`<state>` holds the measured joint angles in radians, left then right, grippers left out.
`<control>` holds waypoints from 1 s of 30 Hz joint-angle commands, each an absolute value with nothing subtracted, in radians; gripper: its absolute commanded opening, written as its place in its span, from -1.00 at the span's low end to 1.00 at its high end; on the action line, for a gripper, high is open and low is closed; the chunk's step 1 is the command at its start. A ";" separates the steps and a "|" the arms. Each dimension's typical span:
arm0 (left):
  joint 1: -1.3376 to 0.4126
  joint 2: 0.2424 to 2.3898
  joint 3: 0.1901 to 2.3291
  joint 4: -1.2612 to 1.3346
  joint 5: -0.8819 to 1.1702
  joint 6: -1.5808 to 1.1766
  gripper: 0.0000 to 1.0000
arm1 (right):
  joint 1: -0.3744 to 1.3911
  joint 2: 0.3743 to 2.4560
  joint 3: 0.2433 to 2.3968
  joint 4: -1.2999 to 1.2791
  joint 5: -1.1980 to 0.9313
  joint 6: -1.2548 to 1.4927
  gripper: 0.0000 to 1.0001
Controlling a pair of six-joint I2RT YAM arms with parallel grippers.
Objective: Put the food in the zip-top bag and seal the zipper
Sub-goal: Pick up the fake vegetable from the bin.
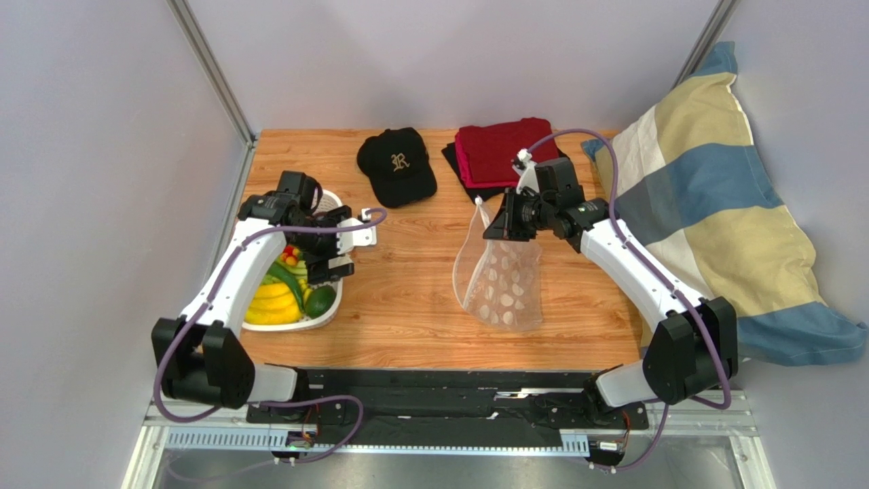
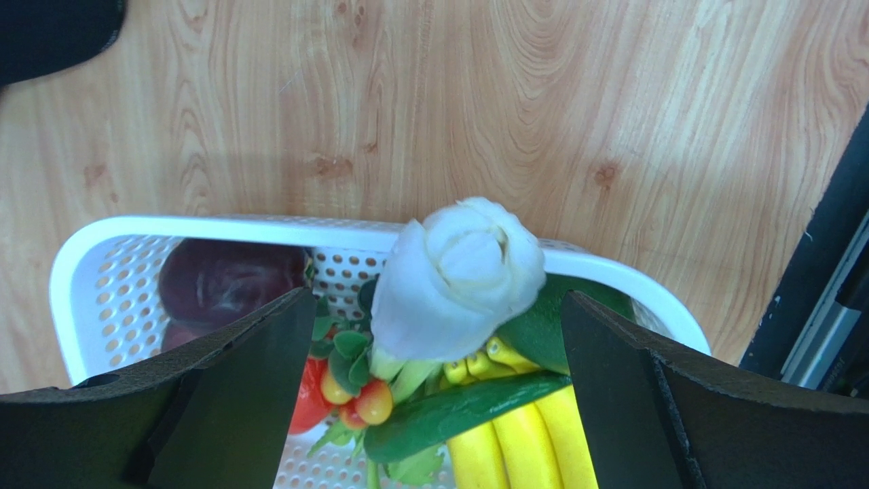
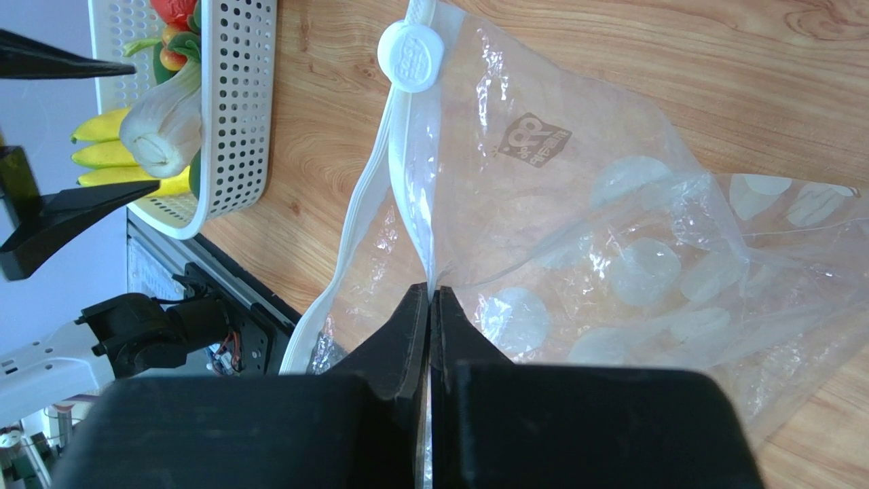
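The food (image 1: 277,295) lies in a white perforated basket (image 1: 328,316) at the left. Among it are a pale green-and-white stalk (image 2: 459,270), yellow bananas (image 2: 530,438), small red-yellow fruits (image 2: 359,399) and a dark purple round fruit (image 2: 229,280). My left gripper (image 2: 437,297) hangs open just above the basket, its fingers on either side of the stalk's white end and apart from it. The clear dotted zip-top bag (image 1: 502,285) sits mid-table with its mouth pulled open. My right gripper (image 3: 430,290) is shut on one lip of the zipper (image 3: 367,204), whose white slider (image 3: 410,45) sits at the far end.
A black cap (image 1: 398,163) and folded red cloth (image 1: 505,148) lie at the back of the wooden table (image 1: 408,306). A striped pillow (image 1: 714,214) leans at the right. Grey walls close in the left and back.
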<state>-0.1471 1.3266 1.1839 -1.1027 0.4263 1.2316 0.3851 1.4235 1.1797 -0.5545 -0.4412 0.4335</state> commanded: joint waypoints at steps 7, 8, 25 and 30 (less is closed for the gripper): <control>-0.141 1.411 1.115 -0.966 0.486 1.220 0.88 | 0.391 1.402 1.215 -0.474 -0.488 0.466 -1.00; -0.141 1.410 1.114 -0.965 0.491 1.212 0.79 | 0.391 1.399 1.213 -0.466 -0.492 0.472 -1.00; -0.141 1.264 1.277 -1.066 0.568 1.022 -0.73 | 0.390 1.427 1.264 -0.348 -0.572 0.627 -1.00; -0.141 1.244 1.376 -1.146 0.555 0.973 -0.95 | 0.390 1.416 1.246 -0.305 -0.586 0.660 -1.00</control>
